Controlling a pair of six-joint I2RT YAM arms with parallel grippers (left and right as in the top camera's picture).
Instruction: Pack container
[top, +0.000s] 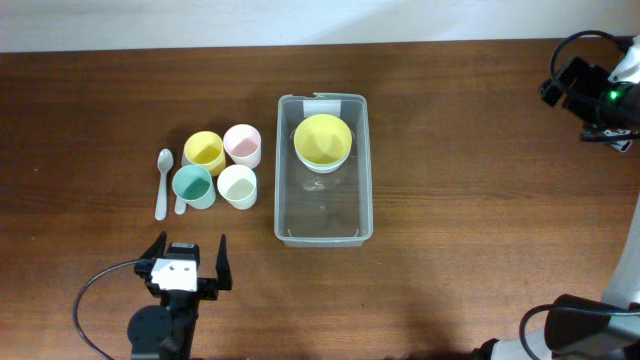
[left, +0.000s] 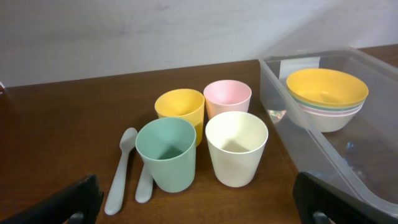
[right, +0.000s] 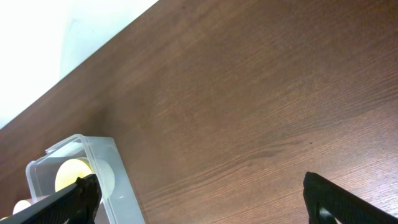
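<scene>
clear plastic, the container (top: 325, 210) lies lengthwise at the middle of the brown wooden desk (top: 480, 200), its white label (top: 322, 100) at the far short end. a stack of bowls (top: 322, 140), yellow on top, sits inside at that labelled end. the left wrist view shows green, pink and white rims beneath it, though the exact number of bowls is hard to count through the hazy wall. just left of the container, and apart from it, four cups stand upright in a tight square: yellow cup (top: 204, 151) and pink cup (top: 242, 145) behind, green cup (top: 194, 185) and cream cup (top: 237, 185) in front. two pale spoons lie at their left, the longer spoon (top: 163, 182) in full view, the shorter spoon (top: 181, 205) partly hidden by the green cup. the left pincer (top: 190, 250) hovers near the desk's front edge, before the cups, jaws spread wide and empty; on its own camera only the dark fingertips show at the bottom corners. the right pincer (right: 208, 202) is likewise spread and holds nothing, its fingers cut off by the lower frame, over bare wood well to the right of the container. overhead, that arm is a dark tangle at the top right corner, half out of frame.
</scene>
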